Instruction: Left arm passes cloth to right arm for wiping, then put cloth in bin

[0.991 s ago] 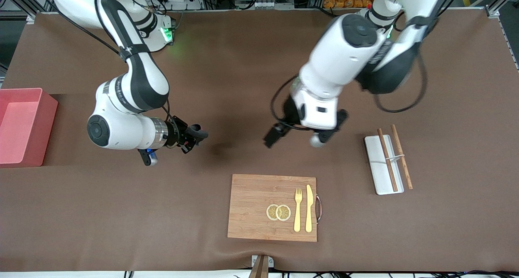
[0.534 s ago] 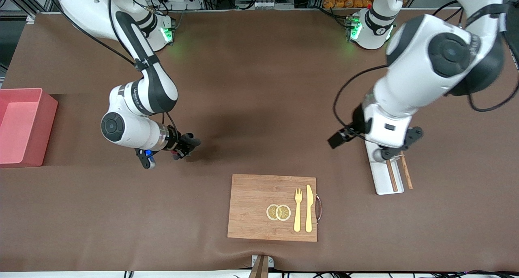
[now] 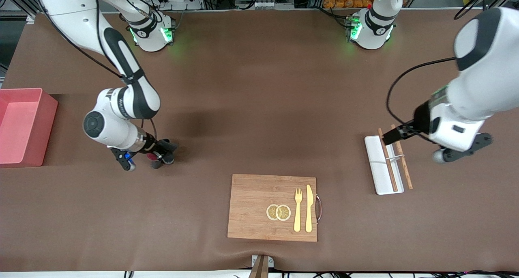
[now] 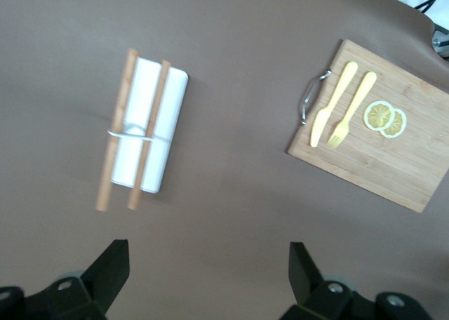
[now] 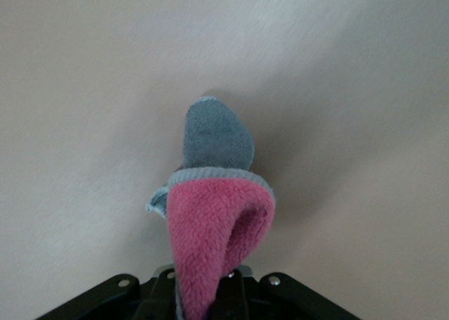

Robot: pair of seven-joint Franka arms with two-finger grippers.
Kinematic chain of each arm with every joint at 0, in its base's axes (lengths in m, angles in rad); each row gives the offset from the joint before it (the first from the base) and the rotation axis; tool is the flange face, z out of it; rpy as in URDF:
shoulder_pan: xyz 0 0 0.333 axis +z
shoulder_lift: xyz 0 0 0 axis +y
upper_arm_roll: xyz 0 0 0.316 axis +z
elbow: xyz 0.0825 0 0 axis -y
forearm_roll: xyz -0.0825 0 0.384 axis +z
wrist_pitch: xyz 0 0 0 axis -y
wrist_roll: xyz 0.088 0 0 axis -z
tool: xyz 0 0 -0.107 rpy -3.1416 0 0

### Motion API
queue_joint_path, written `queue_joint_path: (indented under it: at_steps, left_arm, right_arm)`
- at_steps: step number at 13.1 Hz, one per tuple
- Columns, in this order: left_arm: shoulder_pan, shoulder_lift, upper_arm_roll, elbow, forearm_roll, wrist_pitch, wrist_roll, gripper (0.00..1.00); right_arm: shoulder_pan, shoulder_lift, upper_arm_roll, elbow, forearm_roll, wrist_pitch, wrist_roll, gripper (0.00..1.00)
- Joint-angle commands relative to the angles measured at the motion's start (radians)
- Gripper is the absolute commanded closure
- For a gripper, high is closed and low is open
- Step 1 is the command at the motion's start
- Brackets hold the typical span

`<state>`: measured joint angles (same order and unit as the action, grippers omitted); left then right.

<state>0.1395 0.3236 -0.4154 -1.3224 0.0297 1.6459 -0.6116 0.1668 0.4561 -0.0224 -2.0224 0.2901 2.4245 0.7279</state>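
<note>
My right gripper [image 3: 163,154] is low over the brown table, between the pink bin [image 3: 48,123] and the wooden board. It is shut on a folded cloth [image 5: 217,222], pink on one face and grey on the other. The cloth's grey tip reaches the table surface. In the front view only a bit of pink and grey cloth [image 3: 154,158] shows under the fingers. My left gripper [image 3: 462,149] is open and empty in the air, over bare table beside the white tray [image 3: 375,148] at the left arm's end. Its fingers [image 4: 109,267] stand wide apart.
A wooden cutting board [image 3: 251,205] with a yellow fork, a yellow knife and two lemon slices lies near the front edge. The white tray carries wooden chopsticks [image 3: 387,160]; both show in the left wrist view [image 4: 149,127]. The bin looks empty.
The left arm swung from the table's middle out to the white tray toward its own end. The right gripper moved down and a little toward the bin with the cloth.
</note>
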Motion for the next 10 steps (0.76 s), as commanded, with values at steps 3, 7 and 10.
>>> queue_joint_path:
  at_steps: [3,7,10]
  left_arm:
    - [0.072,-0.092,-0.003,-0.047,0.015,-0.054,0.203,0.00]
    - [-0.035,-0.162,0.186,-0.063,0.001,-0.107,0.357,0.00]
    - [-0.083,-0.233,0.286,-0.133,-0.034,-0.107,0.457,0.00]
  right_arm:
    - [-0.294,-0.018,0.019,-0.021,-0.019,-0.041,-0.487,1.00]
    - [-0.458,0.044,0.015,0.080,-0.060,-0.048,-0.813,1.00]
    - [-0.495,0.047,0.004,0.131,-0.259,-0.065,-0.892,1.00]
